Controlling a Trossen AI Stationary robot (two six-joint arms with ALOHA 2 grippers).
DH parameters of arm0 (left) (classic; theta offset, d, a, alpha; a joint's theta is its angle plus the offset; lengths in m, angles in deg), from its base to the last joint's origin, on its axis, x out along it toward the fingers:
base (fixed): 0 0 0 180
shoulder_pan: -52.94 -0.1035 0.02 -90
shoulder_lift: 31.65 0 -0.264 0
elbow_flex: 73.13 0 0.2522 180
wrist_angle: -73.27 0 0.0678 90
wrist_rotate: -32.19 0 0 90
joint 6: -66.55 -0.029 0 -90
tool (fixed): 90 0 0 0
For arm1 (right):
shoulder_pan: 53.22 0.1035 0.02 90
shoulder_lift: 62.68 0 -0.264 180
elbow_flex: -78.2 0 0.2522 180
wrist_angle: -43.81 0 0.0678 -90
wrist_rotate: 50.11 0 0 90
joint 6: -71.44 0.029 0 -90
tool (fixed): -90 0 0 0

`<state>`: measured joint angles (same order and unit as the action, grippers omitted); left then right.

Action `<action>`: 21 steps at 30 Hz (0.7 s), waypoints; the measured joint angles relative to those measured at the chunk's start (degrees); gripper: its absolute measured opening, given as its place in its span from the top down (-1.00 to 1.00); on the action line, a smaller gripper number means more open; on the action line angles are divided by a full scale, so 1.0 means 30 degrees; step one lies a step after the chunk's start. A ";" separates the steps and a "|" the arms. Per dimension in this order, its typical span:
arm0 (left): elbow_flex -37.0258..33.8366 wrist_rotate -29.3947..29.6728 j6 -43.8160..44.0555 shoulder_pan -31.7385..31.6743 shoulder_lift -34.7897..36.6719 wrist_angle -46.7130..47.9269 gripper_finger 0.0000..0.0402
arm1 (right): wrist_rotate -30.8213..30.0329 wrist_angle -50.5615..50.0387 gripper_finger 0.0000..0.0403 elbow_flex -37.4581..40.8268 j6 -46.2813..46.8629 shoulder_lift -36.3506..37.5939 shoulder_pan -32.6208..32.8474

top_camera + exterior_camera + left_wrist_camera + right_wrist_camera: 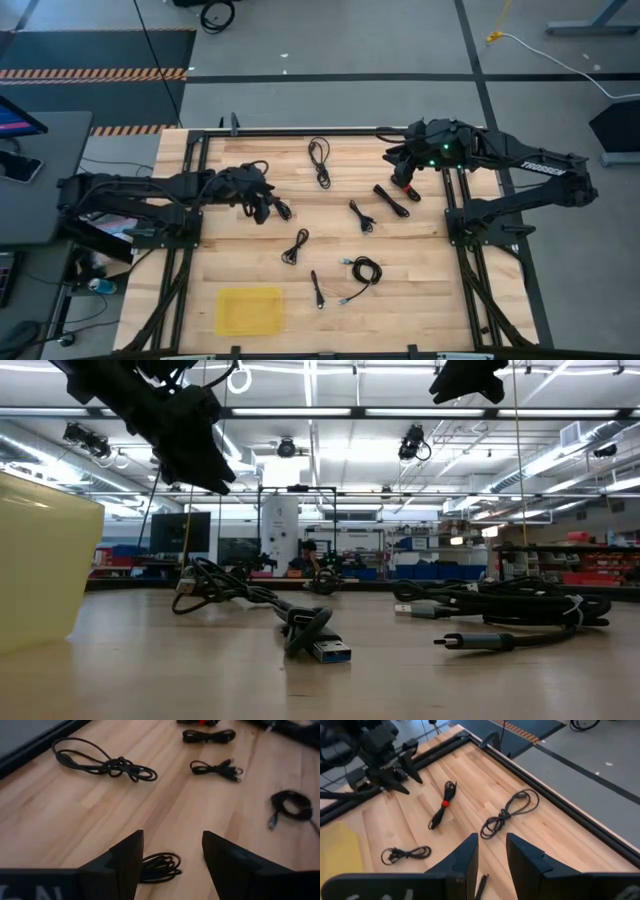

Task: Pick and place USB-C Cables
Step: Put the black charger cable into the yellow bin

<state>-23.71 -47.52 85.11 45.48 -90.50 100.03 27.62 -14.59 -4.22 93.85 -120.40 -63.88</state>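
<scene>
Several short black USB-C cables lie flat on the wooden table (420,255). My left gripper (262,207) hangs open above the table, left of centre, raised clear in the low view (205,465). A small coiled cable (157,867) lies on the wood below, between its fingers, also seen in the high view (283,210). My right gripper (405,185) is open over the far right part of the table. Ahead of it lie a looped cable (512,812), a bundled cable with a red tie (442,812) and a small bundle (405,854).
A yellow tray (250,310) sits at the near left of the table, seen as a yellow wall (40,560) in the low view. More cables lie at the centre (362,216), (296,246) and near side (362,270), (316,288). A black frame rail (300,131) runs along the far edge.
</scene>
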 joint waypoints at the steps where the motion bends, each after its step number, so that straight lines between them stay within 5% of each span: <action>1: 0.0000 -0.0008 -0.0615 0.0012 -0.0134 0.0033 -0.01 | 0.0000 -0.0034 0.48 0.0000 0.0000 0.0000 0.0000; 21: -0.0015 0.0192 -1.4983 0.1524 -0.7566 -0.0809 -0.14 | 0.1603 0.0689 0.48 0.0007 0.0194 -0.0007 0.0036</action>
<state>-23.75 -46.94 40.16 50.05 -113.20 97.60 32.43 -12.53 -4.20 94.44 -120.42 -63.77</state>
